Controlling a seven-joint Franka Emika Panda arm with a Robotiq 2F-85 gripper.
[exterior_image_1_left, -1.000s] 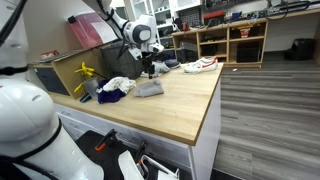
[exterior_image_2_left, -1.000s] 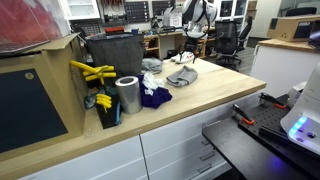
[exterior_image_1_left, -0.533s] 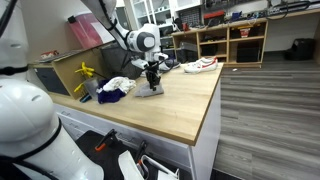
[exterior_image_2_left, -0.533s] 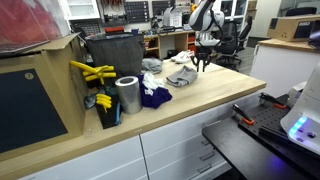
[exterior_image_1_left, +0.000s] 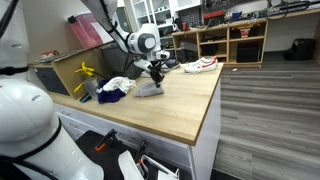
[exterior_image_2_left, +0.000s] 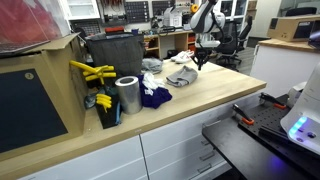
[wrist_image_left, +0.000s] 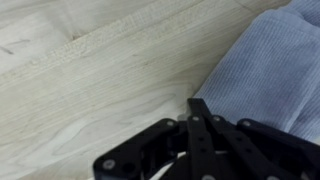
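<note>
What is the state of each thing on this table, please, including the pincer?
grey cloth, loosely folded on the table.
pincer, shut, tip at the grey cloth's edge; a grip cannot be told.
blue cloth, crumpled.
silver roll, standing upright.

Pretty standard glossy white arm (exterior_image_1_left: 128, 36) made of chunky rounded segments with a dark-faced round wrist joint, and a matte black hand (wrist_image_left: 197, 108) on the end with little pale pivot pins in its linkage bars.
</note>
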